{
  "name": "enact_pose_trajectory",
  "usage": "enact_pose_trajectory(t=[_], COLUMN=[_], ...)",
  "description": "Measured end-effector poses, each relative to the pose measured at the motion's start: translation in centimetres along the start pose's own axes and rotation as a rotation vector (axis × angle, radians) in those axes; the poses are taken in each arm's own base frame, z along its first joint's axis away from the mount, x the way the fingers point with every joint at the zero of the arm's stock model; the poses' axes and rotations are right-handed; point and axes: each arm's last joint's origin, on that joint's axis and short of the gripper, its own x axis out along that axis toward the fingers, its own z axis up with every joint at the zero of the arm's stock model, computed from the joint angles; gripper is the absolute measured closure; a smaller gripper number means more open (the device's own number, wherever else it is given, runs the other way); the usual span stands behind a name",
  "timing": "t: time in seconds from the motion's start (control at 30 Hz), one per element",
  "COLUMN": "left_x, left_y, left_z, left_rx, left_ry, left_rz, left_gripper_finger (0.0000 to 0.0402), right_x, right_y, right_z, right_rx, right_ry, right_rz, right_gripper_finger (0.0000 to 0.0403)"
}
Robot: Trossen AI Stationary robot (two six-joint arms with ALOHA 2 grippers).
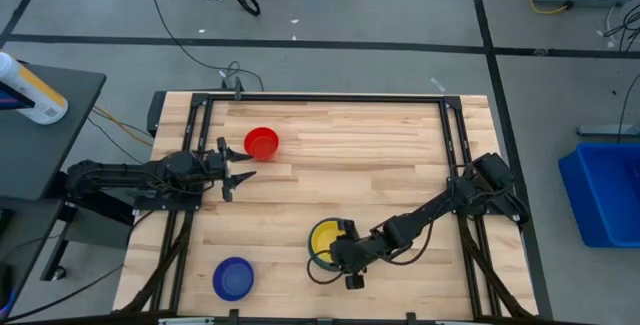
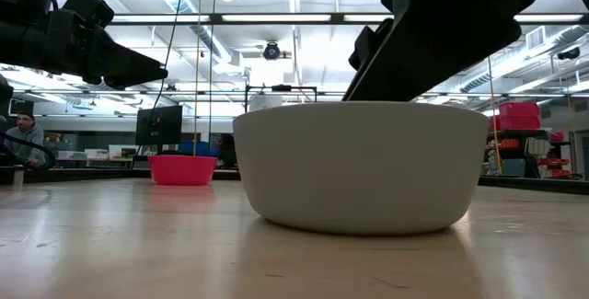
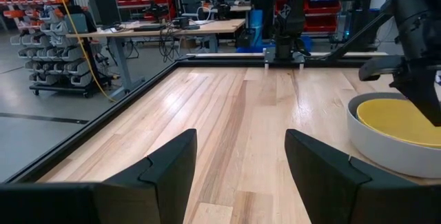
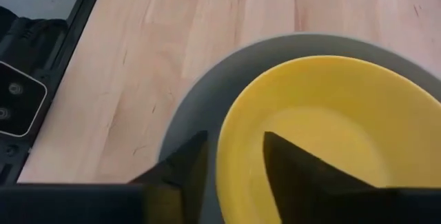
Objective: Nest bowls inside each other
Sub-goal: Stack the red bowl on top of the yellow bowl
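Observation:
The yellow bowl sits inside the larger pale grey bowl near the table's front edge, right of the middle. My right gripper slants down over them and is open, with one finger inside the yellow bowl and the other between its rim and the grey bowl's wall. The red bowl stands on its base at the far left. The dark blue bowl stands at the near left. My left gripper waits open and level beside the red bowl. My right gripper stands astride the yellow bowl's rim from above, on the side nearest the arm. I cannot tell whether either finger touches the rim. The yellow bowl rests in the grey bowl, which stands on the table.
Black frame rails run along the table's sides. Bare wood lies between the red bowl and the nested pair. A blue bin stands on the floor at the right, and a bottle lies on a side table at the left. A person sits far behind.

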Motion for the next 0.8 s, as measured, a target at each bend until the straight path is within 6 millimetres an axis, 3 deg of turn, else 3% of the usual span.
enact_pose_trajectory(t=[0.2, 0.43, 0.67, 0.8], left_x=[0.0, 0.0, 0.0, 0.0], left_y=[0.0, 0.0, 0.1, 0.1], left_z=[0.0, 0.0, 0.0, 0.0], left_rx=[0.000, 0.000, 0.000, -0.001], left_ry=[0.000, 0.000, 0.002, 0.004], left_rz=[0.000, 0.001, 0.023, 0.021], left_gripper_finger=[0.0171, 0.0171, 0.0171, 0.0171], right_x=[0.0, -1.1, -6.7, -9.9], right_y=[0.0, -0.1, -1.7, -3.4], right_z=[0.2, 1.3, 4.0, 3.7], right_rx=[-0.005, -0.090, -0.207, -0.214], right_ry=[-0.031, -0.117, -0.223, -0.237], right_rz=[-0.028, -0.103, -0.306, -0.382], right_gripper_finger=[0.0191, 0.0175, 0.0182, 0.0191])
